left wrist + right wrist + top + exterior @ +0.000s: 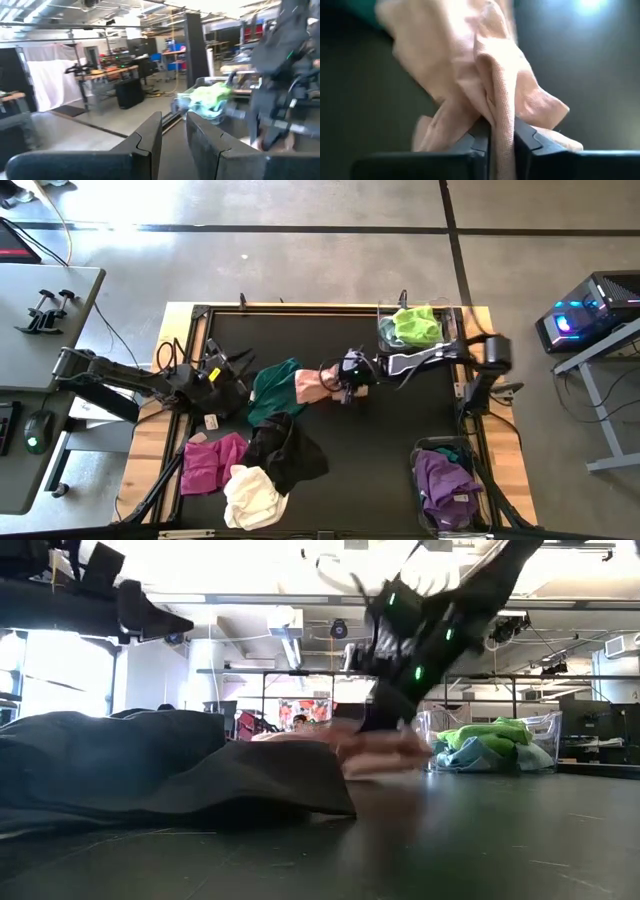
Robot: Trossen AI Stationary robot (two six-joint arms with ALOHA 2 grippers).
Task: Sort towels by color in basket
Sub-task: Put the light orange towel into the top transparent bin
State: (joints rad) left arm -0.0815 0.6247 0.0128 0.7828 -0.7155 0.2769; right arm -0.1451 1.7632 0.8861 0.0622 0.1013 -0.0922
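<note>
Right gripper (pixel 349 383) at bench (pixel 400 430) centre, jaws clamped on peach-pink towel (pixel 485 85), left gripper (pixel 172 135) near left edge, jaws narrow, empty

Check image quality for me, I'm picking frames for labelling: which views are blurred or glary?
Low view: right gripper and peach-pink towel smeared, ceiling glare. Left wrist view: soft, lime green towel streaked. Right wrist view: sharp cloth, bright spot. High view: clear.
</note>
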